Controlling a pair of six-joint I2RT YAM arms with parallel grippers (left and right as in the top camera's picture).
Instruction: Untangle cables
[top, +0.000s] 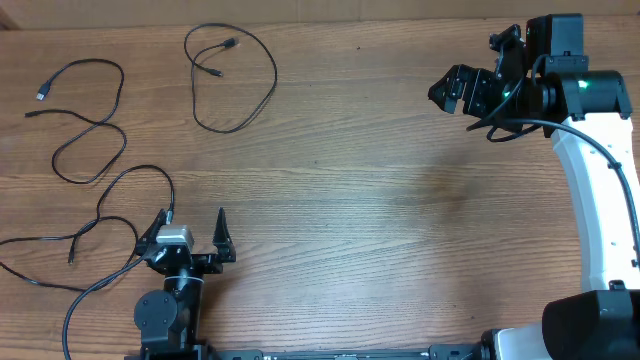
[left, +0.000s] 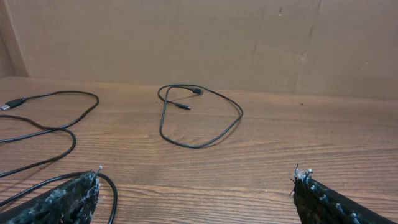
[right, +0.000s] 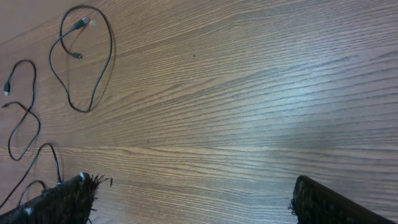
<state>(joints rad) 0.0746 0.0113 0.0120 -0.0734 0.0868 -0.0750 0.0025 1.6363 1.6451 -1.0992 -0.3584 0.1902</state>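
- Three cables (top: 275, 78) lie separate on the left half of your table (top: 400, 200): one loop farthest from the arms, two winding down the left side.
- Your left gripper (top: 190, 218) stands wide, empty, just beside the nearest cable.
- Your right gripper (top: 447, 88), equally wide, grasps nothing, well apart.

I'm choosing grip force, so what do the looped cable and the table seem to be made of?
Looped cable: a thin black cord, probably with a rubber or plastic jacket and a matte finish; it lies in soft curves. Table: wood or wood-look laminate, brown with streaky grain and a faint sheen; the pictures cannot settle which.
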